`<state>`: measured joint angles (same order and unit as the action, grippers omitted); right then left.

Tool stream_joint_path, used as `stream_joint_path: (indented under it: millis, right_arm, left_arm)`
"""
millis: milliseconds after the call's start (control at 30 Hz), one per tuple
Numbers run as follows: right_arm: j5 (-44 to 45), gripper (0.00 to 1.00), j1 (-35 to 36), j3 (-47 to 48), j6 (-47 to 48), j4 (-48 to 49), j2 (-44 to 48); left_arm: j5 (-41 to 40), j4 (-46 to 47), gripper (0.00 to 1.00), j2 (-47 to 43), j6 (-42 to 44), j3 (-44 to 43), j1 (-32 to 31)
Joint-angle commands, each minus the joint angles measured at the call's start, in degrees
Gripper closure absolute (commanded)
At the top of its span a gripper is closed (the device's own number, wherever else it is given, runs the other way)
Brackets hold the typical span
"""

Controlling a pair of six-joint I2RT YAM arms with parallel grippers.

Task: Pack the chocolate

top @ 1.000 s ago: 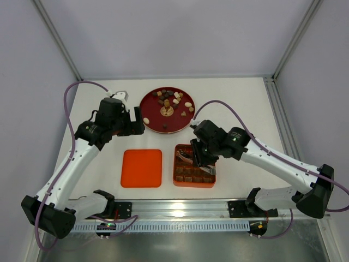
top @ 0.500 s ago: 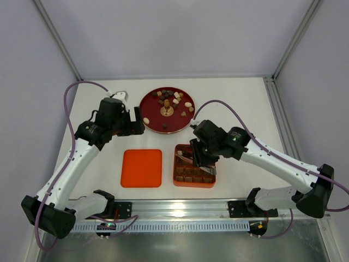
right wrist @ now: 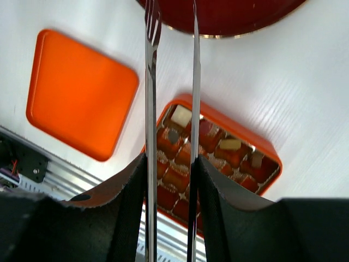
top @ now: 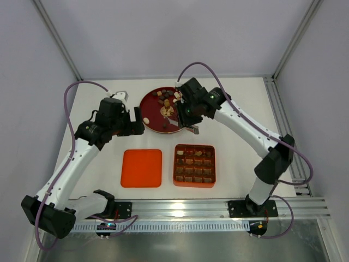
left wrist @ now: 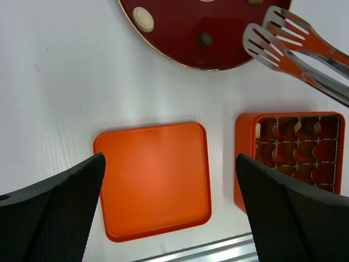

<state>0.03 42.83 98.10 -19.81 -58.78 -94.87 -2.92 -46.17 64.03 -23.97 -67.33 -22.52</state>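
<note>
The chocolate (top: 169, 98) is several small brown, dark and cream pieces on the far side of the red plate (top: 150, 121). A few pieces (right wrist: 181, 115) sit in cells of the orange gridded box (top: 194, 165). My right gripper (top: 188, 115) is above the plate's near right edge, shut on the metal tweezers (top: 173, 126). The tweezer tips (left wrist: 270, 38) are apart with nothing between them. My left gripper (top: 136, 123) is open and empty beside the plate's left edge. In the left wrist view a cream piece (left wrist: 143, 18) and a dark piece (left wrist: 205, 39) lie on the plate.
The flat orange lid (top: 141, 168) lies left of the box, below my left gripper (left wrist: 169, 158). A metal rail (top: 180, 207) runs along the table's near edge. White walls and frame posts close in the back and the sides.
My right arm has swung with the tweezers from above the box up and left to the plate's near edge. The left arm has not moved.
</note>
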Motion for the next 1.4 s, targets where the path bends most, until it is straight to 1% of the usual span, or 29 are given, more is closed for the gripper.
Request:
stream_joint_path:
  millis: [0,33,67,167,500,967,1167,1233,1367]
  right_arm:
    - [-1.62,0.58,-0.73,8.49,4.95,-0.09,-7.15]
    - [-1.61,0.58,-0.99,11.81,5.39,-0.62,-8.74]
    - [-1.44,0.58,-0.99,13.41,5.57,-1.06,-12.15]
    - [-0.82,0.58,-0.99,17.37,6.36,-2.65,-16.38]
    - [-1.00,0.58,-0.99,17.73,6.63,-1.60,-21.58]
    - [-1.18,0.58,-0.38,17.03,6.63,-1.07,-24.04]
    - [-0.56,0.59,-0.38,17.12,6.45,-1.07,-23.69]
    - [-0.47,0.64,-0.38,17.56,6.37,-1.59,-23.87]
    - [-0.30,0.65,-0.38,17.73,6.37,-1.68,-23.52]
  left_arm:
    - [-0.77,-0.32,0.00,0.22,0.50,-2.36,-0.06]
    - [-0.95,-0.50,0.00,0.13,0.67,-2.80,-0.06]
    - [-1.04,-0.67,0.00,0.22,0.85,-2.98,0.02]
    - [-1.47,-1.29,0.00,0.22,1.03,-3.68,-0.06]
    - [-1.21,-1.29,0.00,0.04,1.03,-3.51,-0.06]
    - [-1.56,-1.46,0.00,-0.57,1.03,-2.90,0.02]
    - [-1.57,-1.38,0.00,-0.66,1.03,-2.63,0.02]
    - [-1.65,-1.29,0.00,-0.66,1.03,-2.63,0.02]
    - [-1.48,-1.11,0.00,-0.66,1.03,-2.63,0.02]
